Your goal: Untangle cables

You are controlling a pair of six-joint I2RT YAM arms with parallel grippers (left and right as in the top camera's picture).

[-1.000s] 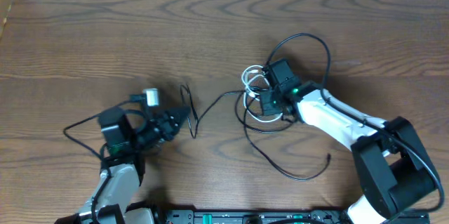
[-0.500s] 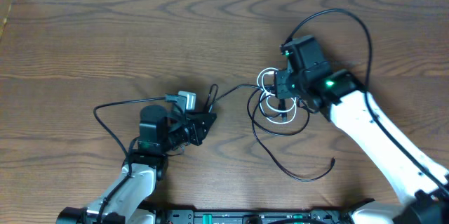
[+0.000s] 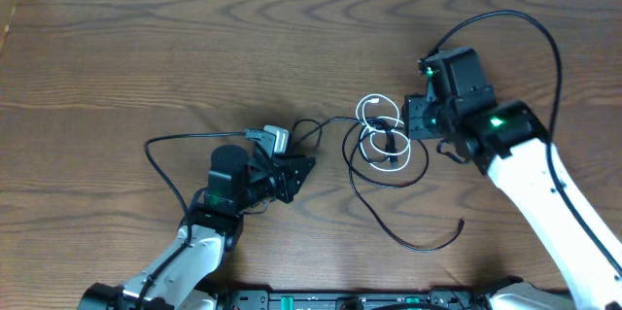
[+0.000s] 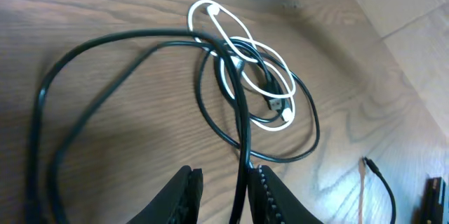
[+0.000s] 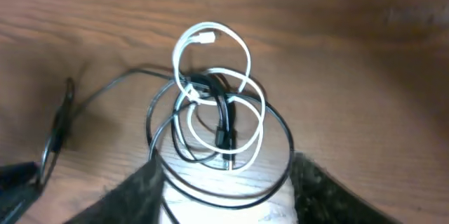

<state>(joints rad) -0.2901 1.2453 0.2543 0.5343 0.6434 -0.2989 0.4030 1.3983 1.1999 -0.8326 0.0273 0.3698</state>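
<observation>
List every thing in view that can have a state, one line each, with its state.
black cable: lying on the table, looped, tangled with the white cable
white cable: coiled in small loops, interlaced with the black cable
left gripper: slightly open, a black cable strand passing between its fingers
right gripper: open, above the bundle, holding nothing

Blurred right jaws, seemingly apart
</observation>
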